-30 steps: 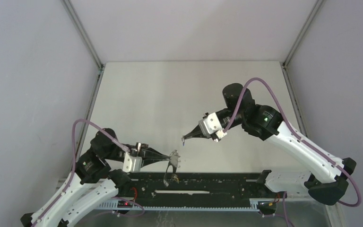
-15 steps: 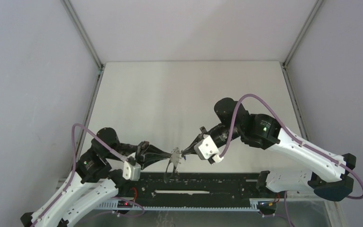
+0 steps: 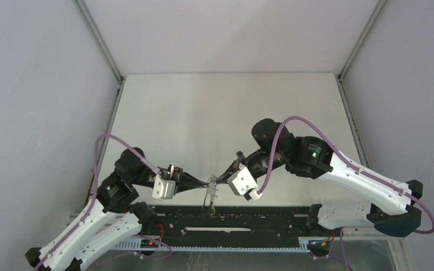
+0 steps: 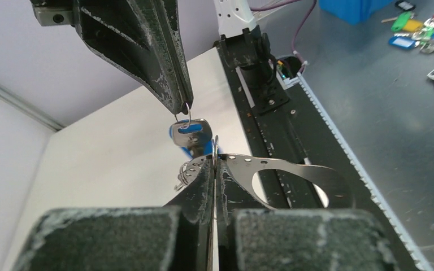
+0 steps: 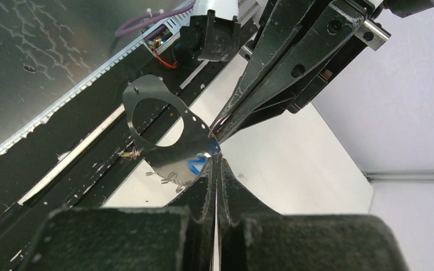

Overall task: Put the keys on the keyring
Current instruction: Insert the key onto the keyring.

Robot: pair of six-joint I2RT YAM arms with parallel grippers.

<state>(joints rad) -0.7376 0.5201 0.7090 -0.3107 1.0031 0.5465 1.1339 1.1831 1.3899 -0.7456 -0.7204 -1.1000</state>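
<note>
Blue-headed key (image 4: 191,131) hangs from the right gripper (image 4: 185,104), clamped on its wire loop (image 4: 187,113); left gripper (image 4: 215,164) clamped on the keyring (image 4: 282,169) above the table's (image 3: 203,113) near edge. Advise slow alignment.

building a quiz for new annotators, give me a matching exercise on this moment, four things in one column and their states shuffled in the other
Things
1. left gripper
2. right gripper
3. blue key
4. loose coloured keys

States
a. lying on the grey bench, away from both arms
b. shut on the punched edge of the keyring
c. hanging from a small wire loop, right beside the keyring
d. shut on the blue key's wire loop

Pairs: 1-b, 2-d, 3-c, 4-a
</note>
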